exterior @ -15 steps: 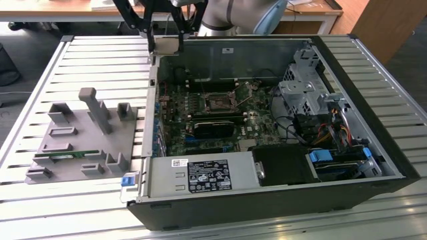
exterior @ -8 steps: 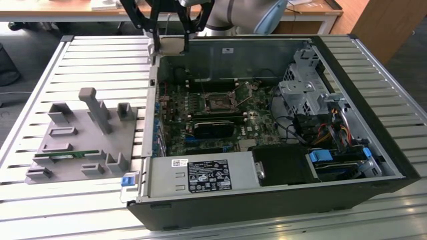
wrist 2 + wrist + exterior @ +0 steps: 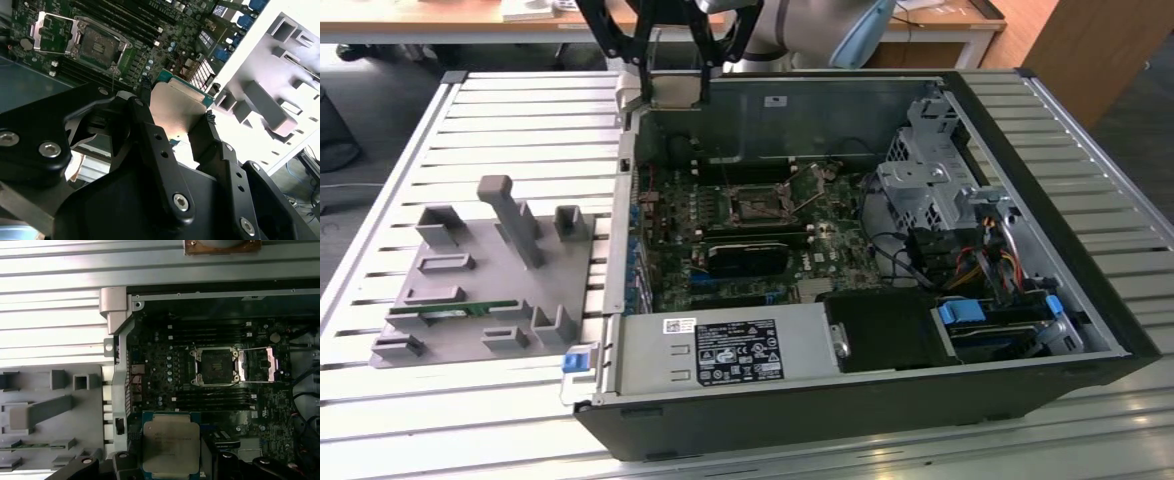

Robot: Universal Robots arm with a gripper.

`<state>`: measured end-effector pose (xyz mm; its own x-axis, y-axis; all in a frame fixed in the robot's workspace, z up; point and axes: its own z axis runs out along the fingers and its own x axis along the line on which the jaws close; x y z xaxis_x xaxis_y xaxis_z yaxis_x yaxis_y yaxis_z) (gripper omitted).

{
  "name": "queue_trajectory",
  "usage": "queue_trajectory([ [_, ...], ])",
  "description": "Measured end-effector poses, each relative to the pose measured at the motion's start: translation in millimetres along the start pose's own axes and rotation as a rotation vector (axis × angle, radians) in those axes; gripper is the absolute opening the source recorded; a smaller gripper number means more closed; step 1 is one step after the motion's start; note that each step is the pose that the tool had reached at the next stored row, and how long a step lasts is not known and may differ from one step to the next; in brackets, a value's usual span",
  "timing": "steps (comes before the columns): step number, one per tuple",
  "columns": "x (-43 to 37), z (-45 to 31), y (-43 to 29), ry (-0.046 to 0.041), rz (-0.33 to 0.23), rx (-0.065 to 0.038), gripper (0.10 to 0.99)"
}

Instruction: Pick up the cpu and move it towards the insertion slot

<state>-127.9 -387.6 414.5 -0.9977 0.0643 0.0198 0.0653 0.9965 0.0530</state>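
The cpu (image 3: 171, 446) is pinched edge-on between the two black fingers (image 3: 150, 131) of the gripper (image 3: 176, 104), its silvery face turned toward the cameras in both wrist views and a thin green border showing around that face. In the second wrist view one finger presses one side of the chip (image 3: 176, 111) and the other finger presses the opposite side, so the pincer is clamped on it and the chip hangs in the air, touching nothing else.

Beyond the fingertips lies the green circuit board (image 3: 165, 370) inside the open computer case (image 3: 1067, 230). The insertion slot (image 3: 216, 366), a dark square socket with a silver frame, sits on that board well apart from the chip, with its metal retaining flap (image 3: 260, 365) swung open beside it. In the second wrist view the same socket (image 3: 100, 47) shows past the fingertips, with long dark memory slots (image 3: 132, 27) running alongside it.

In the exterior view the gripper (image 3: 674, 95) hangs over the far edge of the case, above the board, and the socket (image 3: 757, 204) lies below it, nearer the camera.

Outside the case, to the exterior view's left, a grey plastic tray (image 3: 480, 290) with upright posts rests on the slatted metal table (image 3: 520, 110); a narrow green memory stick (image 3: 447, 311) lies in one of its recesses.
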Motion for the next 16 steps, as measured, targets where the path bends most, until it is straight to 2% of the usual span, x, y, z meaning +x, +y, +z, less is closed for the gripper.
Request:
queue_trajectory([
  [16, -19.7, -0.3, 1.3, -0.0002, 0.004, 0.0, 0.545],
])
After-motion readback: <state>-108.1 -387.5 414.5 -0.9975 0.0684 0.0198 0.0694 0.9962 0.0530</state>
